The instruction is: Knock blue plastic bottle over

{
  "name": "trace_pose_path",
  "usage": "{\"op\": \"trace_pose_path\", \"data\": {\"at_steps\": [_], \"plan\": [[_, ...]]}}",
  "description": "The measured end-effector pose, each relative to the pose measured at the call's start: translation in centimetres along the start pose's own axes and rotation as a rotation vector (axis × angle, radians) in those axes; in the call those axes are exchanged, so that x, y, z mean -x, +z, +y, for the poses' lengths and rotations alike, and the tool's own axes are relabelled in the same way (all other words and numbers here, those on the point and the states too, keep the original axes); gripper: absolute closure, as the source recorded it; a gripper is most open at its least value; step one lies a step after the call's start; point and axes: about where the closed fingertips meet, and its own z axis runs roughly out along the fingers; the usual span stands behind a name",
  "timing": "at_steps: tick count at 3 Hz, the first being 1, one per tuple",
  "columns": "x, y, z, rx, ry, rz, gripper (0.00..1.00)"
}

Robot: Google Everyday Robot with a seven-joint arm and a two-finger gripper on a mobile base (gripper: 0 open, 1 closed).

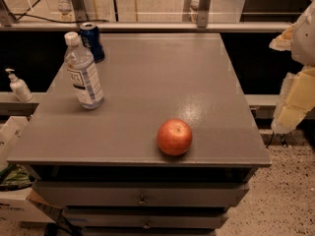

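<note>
The blue plastic bottle [83,74] stands upright on the left part of the grey table top [167,82]. It is clear and faintly bluish, with a white screw cap and a white label with dark print. My gripper [296,100] shows as pale white and yellowish parts at the right edge of the view. It is beyond the table's right side, far from the bottle and touching nothing.
A dark blue soda can [92,41] stands just behind the bottle at the back left corner. A red apple [174,137] lies near the front edge. A small white pump bottle [17,86] stands on a ledge to the left. Drawers [142,196] are below the top.
</note>
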Motion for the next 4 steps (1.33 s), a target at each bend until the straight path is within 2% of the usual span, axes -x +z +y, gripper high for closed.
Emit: {"op": "trace_pose_path", "data": {"at_steps": [2, 3, 4], "plan": [[0.1, -0.1, -0.1, 0.004, 0.011, -0.013, 0.0], [1.0, 0.1, -0.6, 0.031, 0.076, -0.108, 0.0], [3.5, -0.2, -0.3, 0.042, 0.103, -0.234, 0.0]]}}
